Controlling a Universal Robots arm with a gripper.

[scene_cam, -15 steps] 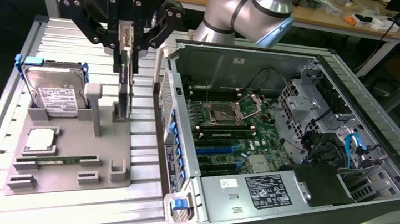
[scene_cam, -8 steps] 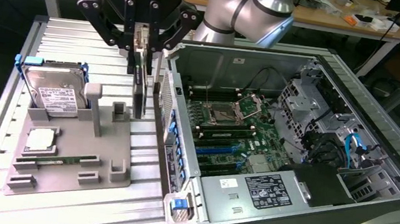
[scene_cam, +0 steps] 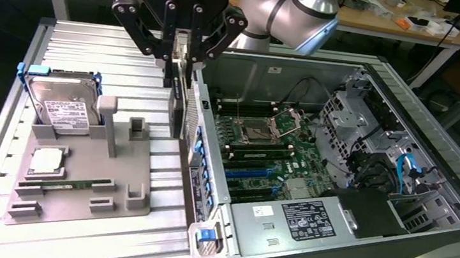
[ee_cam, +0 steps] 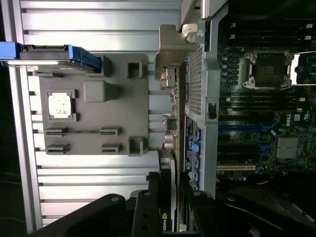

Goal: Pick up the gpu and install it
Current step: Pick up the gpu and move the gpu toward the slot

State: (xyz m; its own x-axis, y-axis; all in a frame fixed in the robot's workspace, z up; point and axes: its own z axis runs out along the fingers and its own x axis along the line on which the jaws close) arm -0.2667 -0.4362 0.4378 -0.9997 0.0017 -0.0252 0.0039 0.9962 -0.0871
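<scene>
Gripper (scene_cam: pixel 181 53) fingers pinch gpu (scene_cam: pixel 178 104), hanging edge-down beside computer case (scene_cam: pixel 261 74) wall. Risk: bracket strikes wall; cause: tight clearance.

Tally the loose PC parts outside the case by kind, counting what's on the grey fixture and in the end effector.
gpu, gripped in the end effector: 1
hard drive, standing in the grey fixture: 1
CPU, on the fixture: 1
memory stick, on the fixture: 1
Total: 4
</scene>
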